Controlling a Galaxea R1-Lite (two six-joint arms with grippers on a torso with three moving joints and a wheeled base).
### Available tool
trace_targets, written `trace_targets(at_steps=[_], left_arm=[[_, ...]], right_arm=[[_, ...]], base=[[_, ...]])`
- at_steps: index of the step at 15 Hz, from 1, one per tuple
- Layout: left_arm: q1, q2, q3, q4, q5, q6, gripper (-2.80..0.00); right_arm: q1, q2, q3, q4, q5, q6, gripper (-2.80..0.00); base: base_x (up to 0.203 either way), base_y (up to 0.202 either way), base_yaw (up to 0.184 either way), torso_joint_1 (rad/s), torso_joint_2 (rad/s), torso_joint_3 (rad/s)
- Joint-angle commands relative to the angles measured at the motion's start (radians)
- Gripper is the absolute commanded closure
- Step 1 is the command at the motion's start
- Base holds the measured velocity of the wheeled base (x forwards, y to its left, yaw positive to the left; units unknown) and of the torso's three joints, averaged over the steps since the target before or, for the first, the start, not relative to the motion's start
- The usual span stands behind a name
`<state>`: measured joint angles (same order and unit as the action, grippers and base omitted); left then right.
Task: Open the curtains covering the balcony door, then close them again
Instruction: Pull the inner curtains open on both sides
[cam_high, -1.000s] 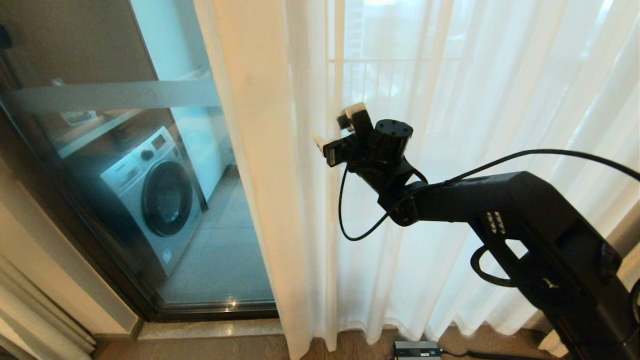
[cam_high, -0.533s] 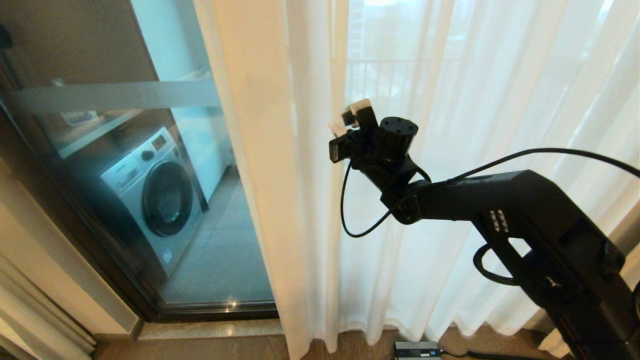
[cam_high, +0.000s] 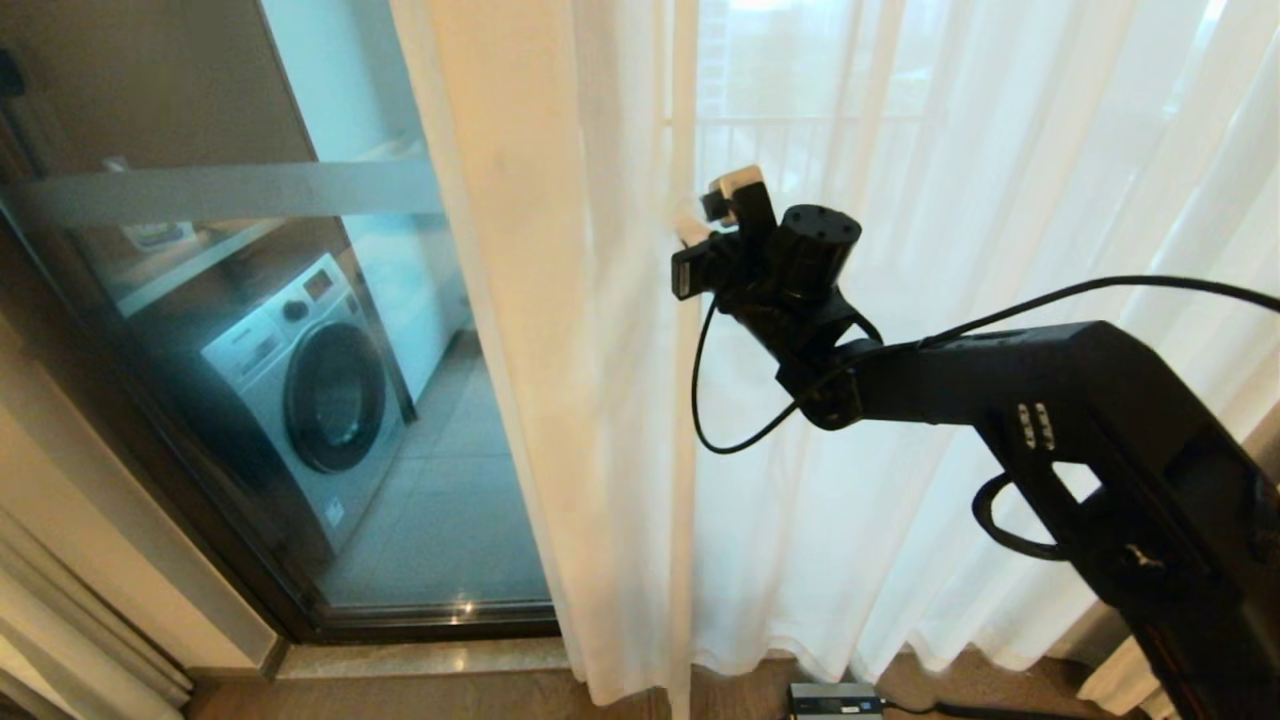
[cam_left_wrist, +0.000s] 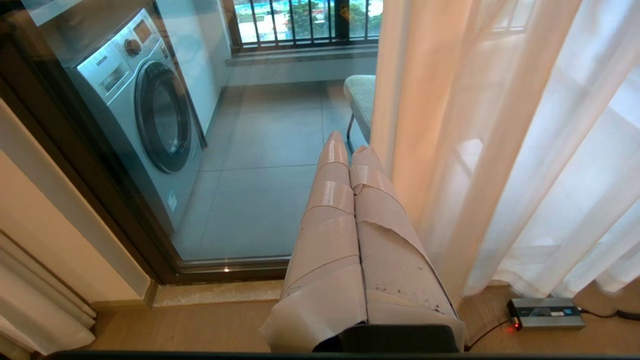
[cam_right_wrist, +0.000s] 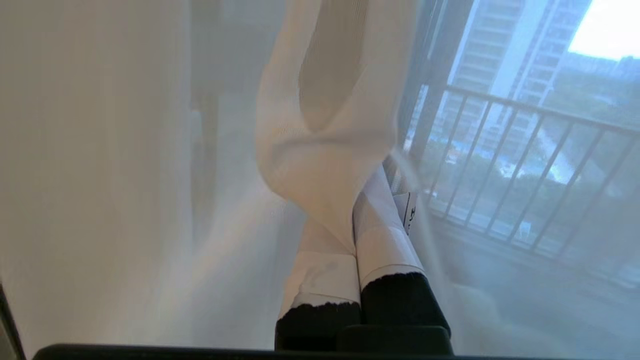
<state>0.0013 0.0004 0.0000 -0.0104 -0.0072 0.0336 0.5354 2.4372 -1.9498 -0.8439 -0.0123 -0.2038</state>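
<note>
Curtains (cam_high: 620, 400) hang over the right part of the balcony door (cam_high: 250, 330), w/ the left glass panel bare; washing machine (cam_high: 310, 400) shows thru the glass, frosted band across above it. Cream drape edge sits left of centre, sheer white panels spread to the right. Right gripper (cam_high: 700, 225) is raised at the sheer's leading edge, just right of the cream drape; in the right wrist view its taped fingers (cam_right_wrist: 385, 245) are pressed together, pinching a bunched fold of the sheer fabric. Left gripper (cam_left_wrist: 350, 150) is out of head view, low, aimed about level at the glass door by the curtain's edge, fingers together, nothing between them. Small grey box (cam_left_wrist: 545, 312) lies on the floor at the curtain hem.
</note>
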Motion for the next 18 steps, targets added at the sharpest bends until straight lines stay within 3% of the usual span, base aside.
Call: trace_targets(at_steps=[1,7,15,18], left_arm=[[0.000,0.000,0.000,0.000,0.000,0.000,0.00],[0.000,0.000,0.000,0.000,0.000,0.000,0.00],[0.000,0.000,0.000,0.000,0.000,0.000,0.00],[0.000,0.000,0.000,0.000,0.000,0.000,0.00]], right_arm=[[-0.007,-0.049,0.001,-0.003,0.000,-0.002,0.00],[-0.039,-0.198,0.068,0.002,0.001,-0.024,0.00],[-0.121,-0.436,0.313,-0.013,-0.001,-0.049,0.00],[-0.167,-0.502,0.394,-0.028,-0.049,-0.047,0.00]], base=[[0.000,0.000,0.000,0.000,0.00,0.000],[0.000,0.000,0.000,0.000,0.00,0.000],[0.000,0.000,0.000,0.000,0.00,0.000],[0.000,0.000,0.000,0.000,0.00,0.000]])
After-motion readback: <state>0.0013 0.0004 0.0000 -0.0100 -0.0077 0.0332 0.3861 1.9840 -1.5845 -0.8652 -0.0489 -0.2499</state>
